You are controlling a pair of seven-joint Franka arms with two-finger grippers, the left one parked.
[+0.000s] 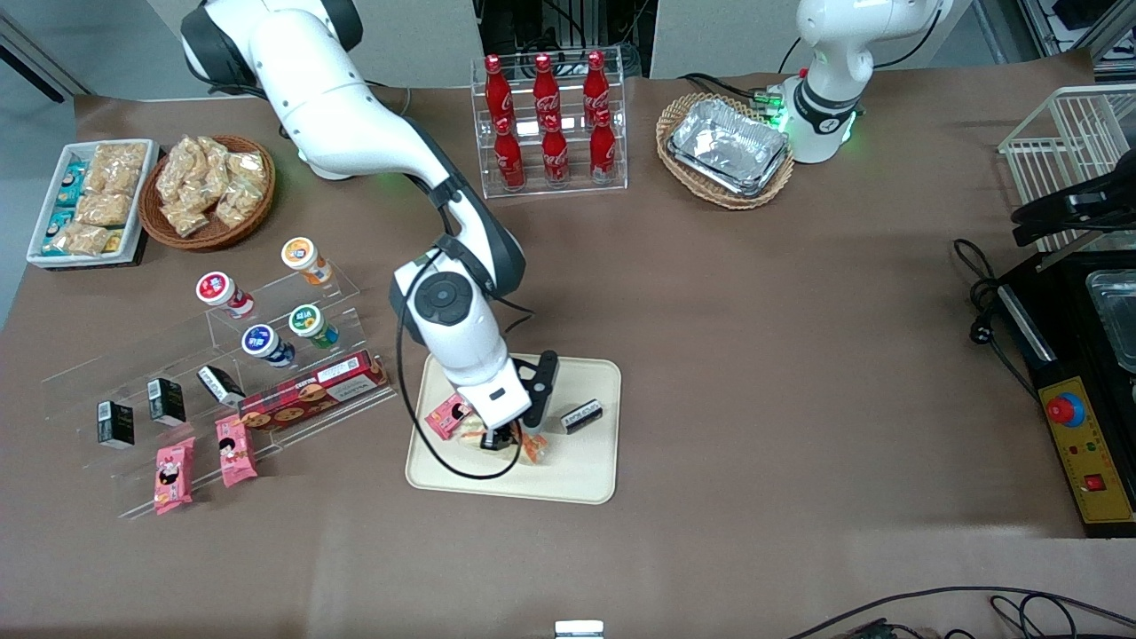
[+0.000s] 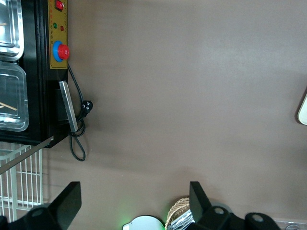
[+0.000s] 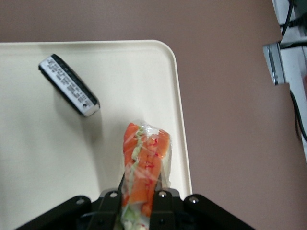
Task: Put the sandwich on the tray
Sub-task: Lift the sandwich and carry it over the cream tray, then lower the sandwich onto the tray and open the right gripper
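Down over the tray [image 1: 586, 484], my gripper [image 3: 139, 203] was clamped on the sandwich [image 3: 144, 165], which hung just above the tray's surface near one rim. Nearby on the tray I saw a small black box [image 3: 69, 86] and a pink packet [image 1: 446, 415].

front view: high above the worktop [image 1: 710, 355], looking steeply down from the front edge; takes in both arms and the whole spread of goods.
right wrist view: mounted just above the gripper [image 3: 139, 203], facing down along its jaws; very close to the sandwich [image 3: 144, 163] clamped between them and to the tray [image 3: 29, 158] under it.
left wrist view: on the parked arm, looking down at bare worktop [image 2: 192, 96] from moderate height.
shared, front and right wrist: the tray [image 1: 568, 479], sandwich [image 1: 532, 446], gripper [image 1: 501, 439].
shared, front and left wrist: the black control box [image 1: 1087, 461] [image 2: 43, 72]; a tray corner [image 2: 303, 109].
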